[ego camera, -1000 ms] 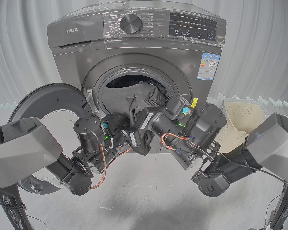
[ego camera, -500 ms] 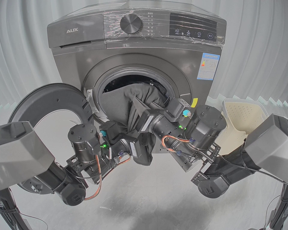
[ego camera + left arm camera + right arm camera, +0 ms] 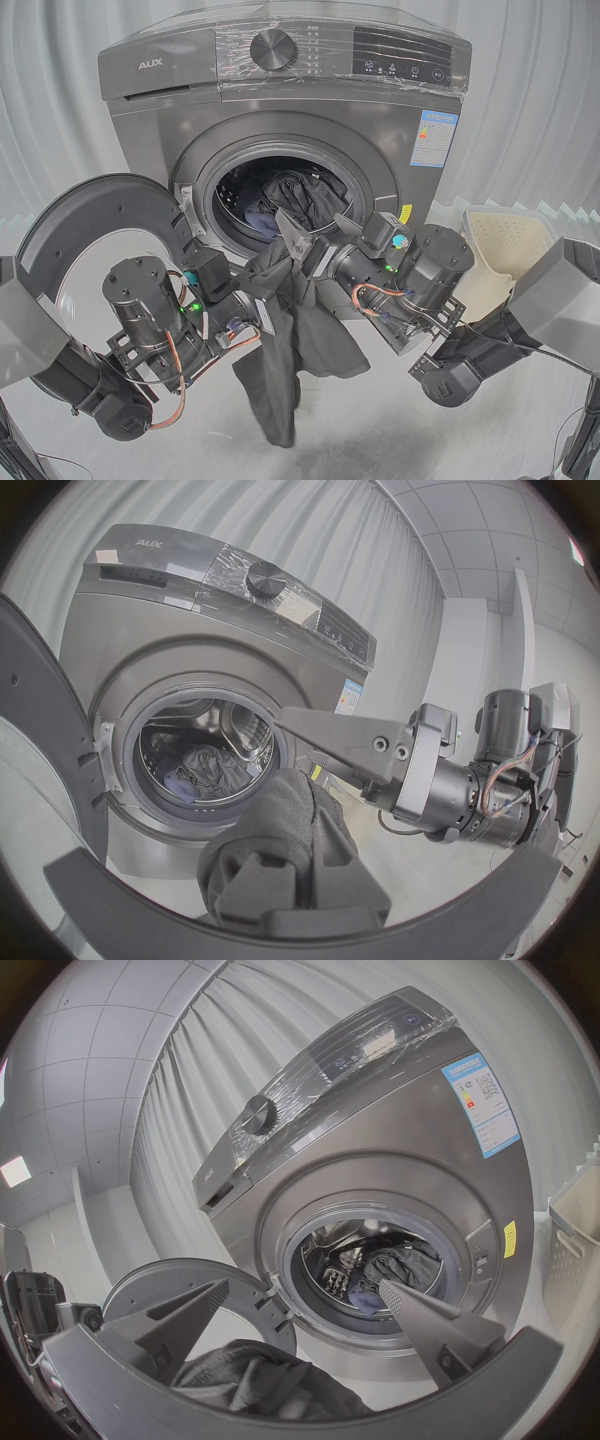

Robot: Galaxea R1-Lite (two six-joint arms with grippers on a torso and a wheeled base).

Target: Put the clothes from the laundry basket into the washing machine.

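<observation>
A dark grey garment (image 3: pixel 300 350) hangs from my left gripper (image 3: pixel 269 267), which is shut on its upper end just below the washing machine (image 3: pixel 281 112) opening. The cloth drapes down toward the floor. In the left wrist view the garment (image 3: pixel 281 811) bulges between that gripper's (image 3: pixel 294 855) fingers. My right gripper (image 3: pixel 312 220) is open in front of the opening, above the garment, holding nothing; its fingers (image 3: pixel 187 1316) stand wide apart over the cloth (image 3: pixel 269 1385). Dark clothes (image 3: pixel 306 194) and a blue piece lie inside the drum. The laundry basket (image 3: pixel 506 250) stands to the machine's right.
The round machine door (image 3: pixel 106 212) stands swung open on the left, close behind my left arm. Grey floor (image 3: pixel 350 425) stretches in front of the machine. A curtain (image 3: pixel 537 94) hangs behind it.
Both arms have drawn back from the opening. The dark garment, bunched in the opening before, has slid out and now hangs down from my left gripper. The drum's contents are now visible.
</observation>
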